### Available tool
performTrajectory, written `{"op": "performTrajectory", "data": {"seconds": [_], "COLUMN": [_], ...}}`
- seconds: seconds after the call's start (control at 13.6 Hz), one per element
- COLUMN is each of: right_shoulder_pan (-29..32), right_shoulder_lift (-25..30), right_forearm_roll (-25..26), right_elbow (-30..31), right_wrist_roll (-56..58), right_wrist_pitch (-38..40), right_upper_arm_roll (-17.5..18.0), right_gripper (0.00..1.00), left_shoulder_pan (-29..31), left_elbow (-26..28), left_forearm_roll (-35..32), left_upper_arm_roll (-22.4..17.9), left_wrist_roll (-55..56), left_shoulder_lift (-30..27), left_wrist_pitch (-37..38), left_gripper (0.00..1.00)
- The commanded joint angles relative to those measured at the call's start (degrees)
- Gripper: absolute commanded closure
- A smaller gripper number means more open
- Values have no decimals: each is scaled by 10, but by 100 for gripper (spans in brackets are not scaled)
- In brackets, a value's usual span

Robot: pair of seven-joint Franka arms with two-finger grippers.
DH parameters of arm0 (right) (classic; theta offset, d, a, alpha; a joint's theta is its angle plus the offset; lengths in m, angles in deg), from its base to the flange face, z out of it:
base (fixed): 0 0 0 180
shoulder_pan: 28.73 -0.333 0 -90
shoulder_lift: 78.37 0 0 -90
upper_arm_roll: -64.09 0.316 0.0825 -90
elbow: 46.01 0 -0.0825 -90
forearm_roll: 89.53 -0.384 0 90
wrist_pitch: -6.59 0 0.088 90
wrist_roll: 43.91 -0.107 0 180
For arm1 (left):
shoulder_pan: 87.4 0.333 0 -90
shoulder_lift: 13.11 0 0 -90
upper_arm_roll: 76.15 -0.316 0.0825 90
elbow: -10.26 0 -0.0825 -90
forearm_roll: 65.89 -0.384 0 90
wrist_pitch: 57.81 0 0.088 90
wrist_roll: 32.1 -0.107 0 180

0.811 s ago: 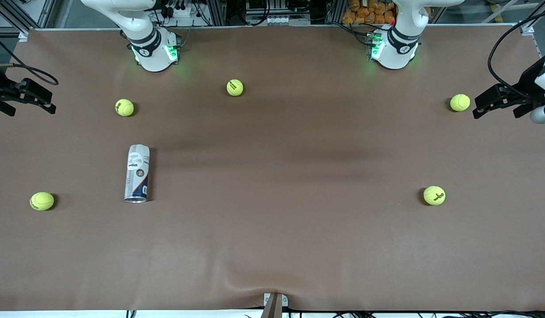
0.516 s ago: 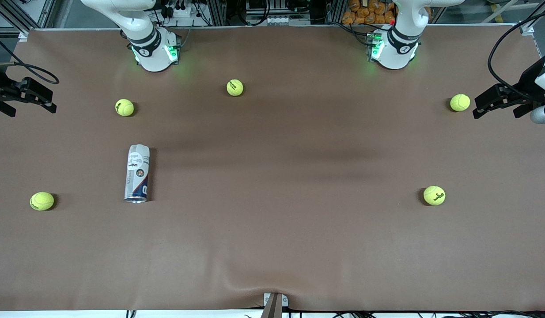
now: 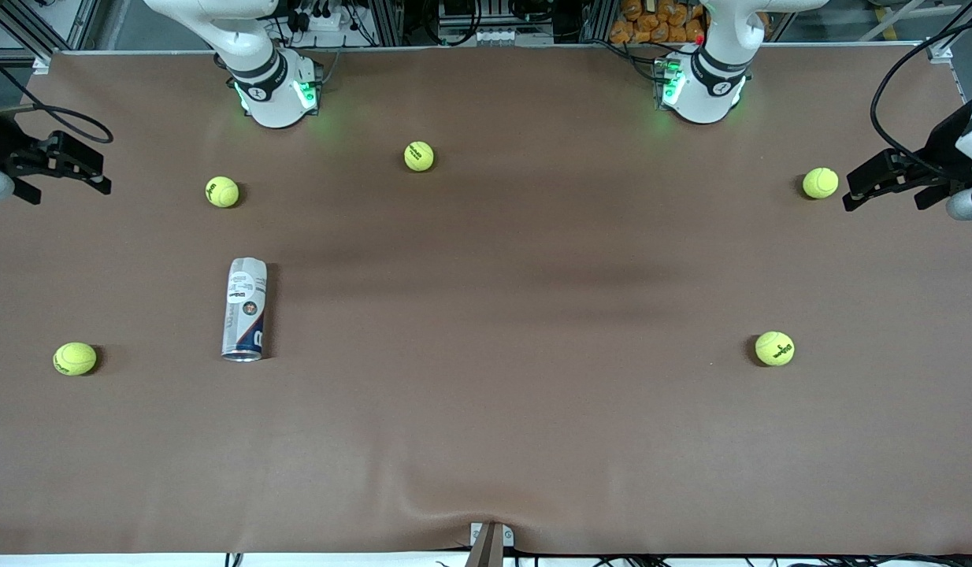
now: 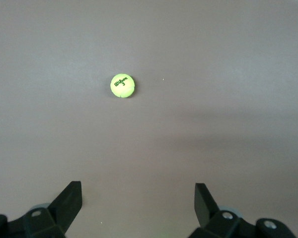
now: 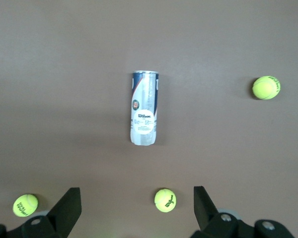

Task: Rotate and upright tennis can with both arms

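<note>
The tennis can (image 3: pixel 244 309) lies on its side on the brown table, toward the right arm's end, with its silver rim pointing to the front camera. It also shows in the right wrist view (image 5: pixel 144 108). My right gripper (image 3: pixel 102 175) hangs open and empty over the table's edge at the right arm's end, well apart from the can; in its own view (image 5: pixel 137 198) the fingers stand wide. My left gripper (image 3: pixel 850 191) is open and empty over the left arm's end of the table, its fingers wide apart in its own view (image 4: pixel 138 198).
Several yellow-green tennis balls lie scattered: one (image 3: pixel 221 191) farther from the front camera than the can, one (image 3: pixel 75 358) beside the can's rim end, one (image 3: pixel 418 156) near the bases, one (image 3: pixel 820 183) next to the left gripper, one (image 3: pixel 774 348) nearer.
My right gripper has shifted a little inward over the table toward the middle. The can, the balls and the left arm have not moved.
</note>
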Motion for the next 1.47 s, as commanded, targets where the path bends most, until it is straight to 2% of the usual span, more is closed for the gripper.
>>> {"op": "performTrajectory", "data": {"seconds": [0.0,1.4], "right_shoulder_pan": [8,4], "right_shoulder_lift": [16,15], "right_forearm_roll": [-15,-14], "right_elbow": [11,17], "right_wrist_roll": [10,6], "right_wrist_pitch": [5,9], "right_upper_arm_roll": [2,4], "right_gripper": [0,0], "left_shoulder_pan": [6,15], "left_elbow": [-4,-2], "left_forearm_roll": [8,8], "left_upper_arm_roll": [1,0], "left_wrist_roll": [-11,-12], "left_shoulder_lift": [-2,0], "left_wrist_pitch": [10,11], "left_gripper": [0,0]}}
